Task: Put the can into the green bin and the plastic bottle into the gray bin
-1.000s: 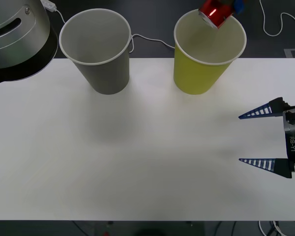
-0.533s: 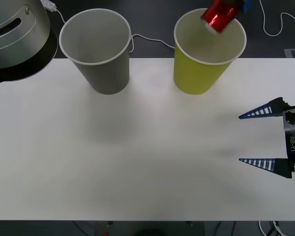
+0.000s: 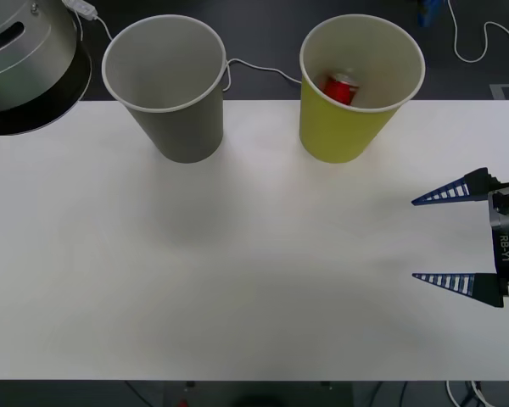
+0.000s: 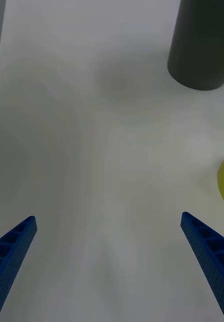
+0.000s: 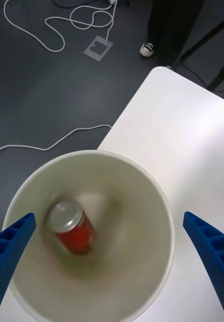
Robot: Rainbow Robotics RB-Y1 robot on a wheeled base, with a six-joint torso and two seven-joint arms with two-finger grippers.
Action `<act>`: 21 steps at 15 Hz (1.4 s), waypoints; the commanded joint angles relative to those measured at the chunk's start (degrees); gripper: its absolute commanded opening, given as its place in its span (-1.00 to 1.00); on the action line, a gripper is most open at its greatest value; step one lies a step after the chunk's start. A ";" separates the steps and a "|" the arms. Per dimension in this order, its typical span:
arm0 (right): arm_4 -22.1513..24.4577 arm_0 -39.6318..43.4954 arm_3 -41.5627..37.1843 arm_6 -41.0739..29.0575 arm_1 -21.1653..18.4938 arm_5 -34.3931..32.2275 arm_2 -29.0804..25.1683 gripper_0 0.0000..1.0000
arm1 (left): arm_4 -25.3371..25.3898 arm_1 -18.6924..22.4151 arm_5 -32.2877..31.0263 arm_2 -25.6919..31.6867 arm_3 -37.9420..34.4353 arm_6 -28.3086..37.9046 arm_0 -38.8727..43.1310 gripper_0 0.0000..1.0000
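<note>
Can first: the small red-orange metal drink can (image 3: 342,88) with the silver top now lies inside the large yellow-green paper cup (image 3: 339,131) that serves as the green bin, whereas half a second ago it was held in the air at the cup's far rim. In the left wrist view the can (image 5: 71,232) rests tilted against the pale inner wall near the bottom, its top turned up toward the camera, with nothing gripping it. The left gripper (image 5: 109,261) hangs directly above the cup's mouth with its blue ribbed fingers (image 5: 11,246) spread wide to either side of the white rolled rim (image 5: 157,186), holding nothing. So the drop has been made, and the first half of the task looks done.

The right gripper (image 3: 458,246) sits low over the right edge of the white table (image 3: 237,271), its fingers also spread apart and empty, in the same place as a second ago; I judge it parked. The large gray paper cup (image 3: 174,93), the gray bin, stands to the left of the green one, upright, its pale inside bare. The bottle for it lies nowhere on the table top before the robot, so the second half is not yet begun
</note>
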 commanded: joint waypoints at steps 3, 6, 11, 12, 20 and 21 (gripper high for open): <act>0.00 0.00 0.00 0.00 0.00 0.00 0.00 1.00 | 1.73 7.50 -7.79 6.53 -1.76 -7.78 3.07 1.00; 0.00 0.00 0.00 0.00 0.00 0.00 0.00 1.00 | 1.12 18.49 -11.04 11.80 -14.33 -8.83 9.22 1.00; 0.00 0.00 0.00 0.00 0.00 0.00 0.00 1.00 | 0.33 32.55 -16.58 20.42 -30.06 -10.77 18.54 1.00; 0.00 0.00 0.00 0.00 0.00 0.00 0.00 1.00 | -0.02 34.13 -17.99 22.53 -31.38 -12.44 20.29 1.00; 0.00 0.00 0.00 0.00 0.00 0.00 0.00 1.00 | -3.28 46.00 -25.37 48.54 -54.58 -19.73 47.10 1.00; 0.00 0.00 0.00 0.00 0.00 0.00 0.00 1.00 | -3.72 46.53 -26.86 52.59 -57.04 -22.11 51.32 1.00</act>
